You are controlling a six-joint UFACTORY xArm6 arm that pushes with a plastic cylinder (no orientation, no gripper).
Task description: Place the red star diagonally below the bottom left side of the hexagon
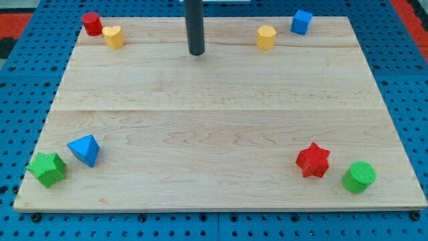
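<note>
The red star [313, 160] lies near the view's bottom right on the wooden board [221, 114]. The yellow hexagon [265, 37] sits near the view's top, right of centre. My tip [196, 52] touches down near the top centre, about a hundred pixels left of the hexagon and far above-left of the red star. It touches no block.
A blue cube [301, 22] is right of the hexagon. A red cylinder [91, 23] and a yellow block [114, 37] sit at top left. A blue triangular block [85, 149] and green star [46, 169] lie at bottom left. A green cylinder [359, 177] is right of the red star.
</note>
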